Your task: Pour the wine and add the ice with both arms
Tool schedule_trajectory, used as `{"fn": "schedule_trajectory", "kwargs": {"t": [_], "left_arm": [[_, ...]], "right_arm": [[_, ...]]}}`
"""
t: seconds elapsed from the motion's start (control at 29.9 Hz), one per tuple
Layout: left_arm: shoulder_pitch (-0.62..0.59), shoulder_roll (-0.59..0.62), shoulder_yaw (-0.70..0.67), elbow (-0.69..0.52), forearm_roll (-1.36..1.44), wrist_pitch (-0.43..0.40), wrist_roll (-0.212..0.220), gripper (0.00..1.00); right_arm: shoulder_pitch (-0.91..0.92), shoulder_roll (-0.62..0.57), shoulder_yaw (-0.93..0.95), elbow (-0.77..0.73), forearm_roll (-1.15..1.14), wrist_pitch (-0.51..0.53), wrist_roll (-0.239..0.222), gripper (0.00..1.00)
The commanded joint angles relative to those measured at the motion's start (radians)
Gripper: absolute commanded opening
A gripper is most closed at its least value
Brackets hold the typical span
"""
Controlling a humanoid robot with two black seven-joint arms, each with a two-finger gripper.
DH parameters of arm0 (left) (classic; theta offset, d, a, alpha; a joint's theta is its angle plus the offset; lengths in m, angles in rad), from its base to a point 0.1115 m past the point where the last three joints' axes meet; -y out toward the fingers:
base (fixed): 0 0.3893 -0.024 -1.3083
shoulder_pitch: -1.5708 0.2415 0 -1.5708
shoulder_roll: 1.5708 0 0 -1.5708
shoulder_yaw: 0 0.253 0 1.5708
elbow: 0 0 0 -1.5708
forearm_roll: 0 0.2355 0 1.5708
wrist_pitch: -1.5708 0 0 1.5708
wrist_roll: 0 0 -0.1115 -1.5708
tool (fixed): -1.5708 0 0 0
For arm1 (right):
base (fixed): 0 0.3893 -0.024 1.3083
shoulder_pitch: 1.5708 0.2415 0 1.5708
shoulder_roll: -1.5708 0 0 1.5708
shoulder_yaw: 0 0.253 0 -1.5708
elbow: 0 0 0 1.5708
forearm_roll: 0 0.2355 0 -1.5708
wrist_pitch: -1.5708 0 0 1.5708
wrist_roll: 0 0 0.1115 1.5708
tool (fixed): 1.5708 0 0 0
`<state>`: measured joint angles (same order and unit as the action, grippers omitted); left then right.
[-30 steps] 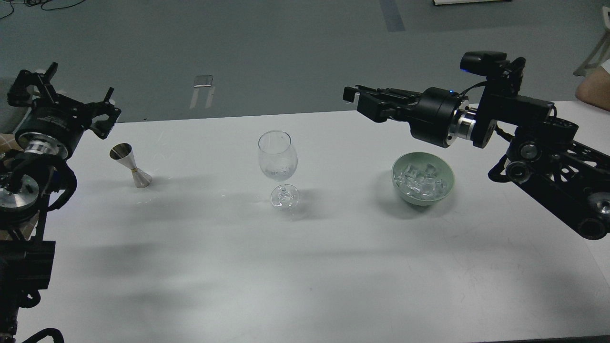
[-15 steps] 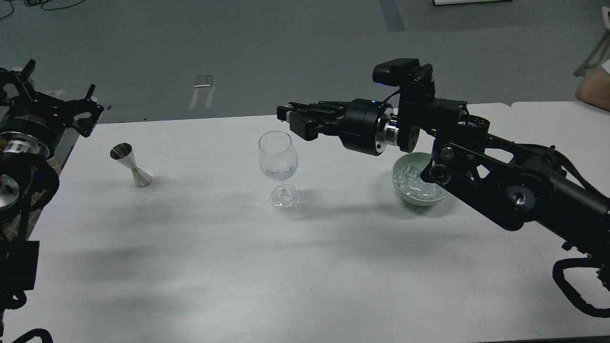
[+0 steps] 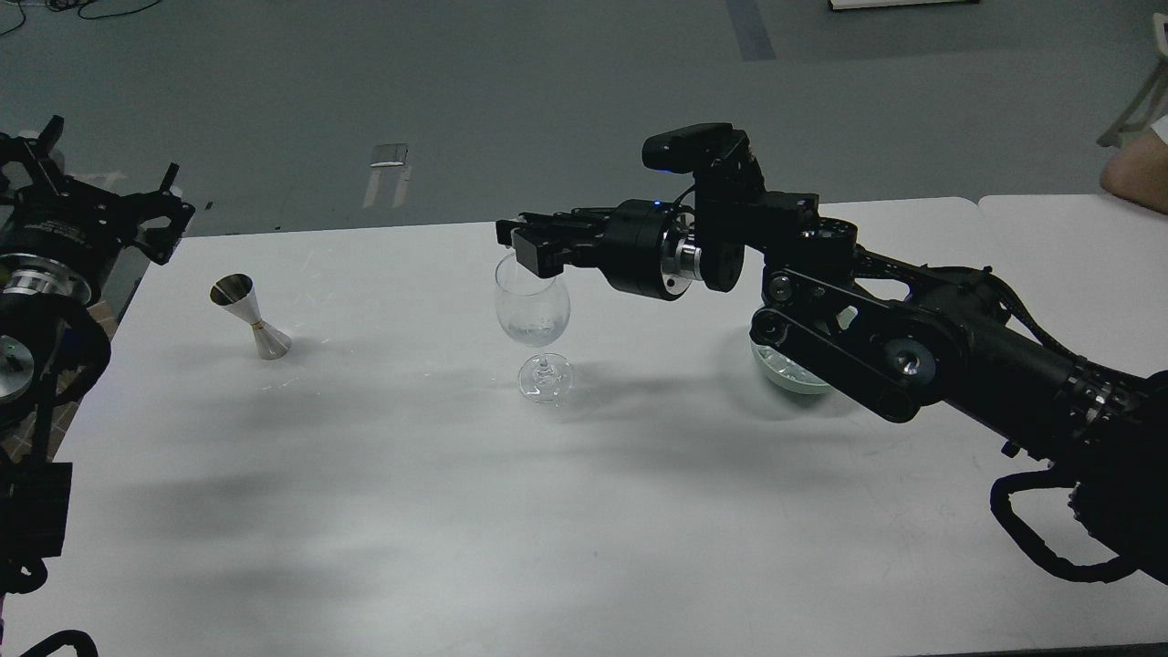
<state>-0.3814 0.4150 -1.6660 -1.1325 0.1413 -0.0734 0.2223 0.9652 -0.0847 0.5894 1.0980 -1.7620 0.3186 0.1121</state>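
Observation:
A clear wine glass (image 3: 535, 315) stands upright at the table's middle, with something clear and glinting low in its bowl. My right gripper (image 3: 513, 239) reaches in level from the right, its tips right over the glass's rim. Its fingers are shut, and a small pale bit, seemingly an ice cube, shows between the tips. A pale green bowl (image 3: 783, 372) lies mostly hidden behind my right arm, and its ice is hidden. My left gripper (image 3: 109, 178) is open and empty at the far left, beyond the table's corner.
A steel jigger (image 3: 251, 319) stands on the white table (image 3: 456, 511) at the left, just right of my left arm. A person's arm (image 3: 1131, 173) shows at the right edge, behind the table.
My right arm has swung left from above the green bowl to the wine glass's rim, gripper shut throughout. My left arm shifted only slightly to the left and has since held still.

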Motion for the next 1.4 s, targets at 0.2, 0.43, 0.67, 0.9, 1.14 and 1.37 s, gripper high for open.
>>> {"fn": "schedule_trajectory", "kwargs": {"t": [0.2, 0.43, 0.67, 0.9, 1.14, 1.37], "left_arm": [[-0.002, -0.001, -0.001, 0.01, 0.0, -0.002, -0.003, 0.98], [-0.001, -0.001, -0.003, 0.01, 0.0, -0.002, -0.003, 0.98], [-0.001, 0.001, -0.003, 0.011, 0.0, -0.002, -0.003, 0.98], [-0.002, 0.002, -0.003, 0.01, 0.0, -0.002, -0.003, 0.98], [-0.004, 0.002, -0.003, 0.011, 0.001, -0.002, -0.001, 0.98], [-0.002, 0.002, -0.003, 0.011, 0.0, 0.0, -0.003, 0.98]], "right_arm": [[0.0, 0.002, -0.031, -0.02, 0.003, -0.001, 0.003, 0.24], [-0.002, 0.003, -0.033, -0.017, 0.006, -0.001, 0.006, 0.24], [-0.003, 0.014, -0.033, -0.014, 0.004, -0.003, 0.006, 0.25], [-0.002, 0.016, -0.033, -0.015, 0.004, -0.006, 0.006, 0.46], [0.001, 0.016, -0.028, -0.012, 0.006, -0.006, 0.006, 0.59], [0.007, 0.017, 0.032, -0.004, 0.012, -0.018, 0.004, 0.92]]}}
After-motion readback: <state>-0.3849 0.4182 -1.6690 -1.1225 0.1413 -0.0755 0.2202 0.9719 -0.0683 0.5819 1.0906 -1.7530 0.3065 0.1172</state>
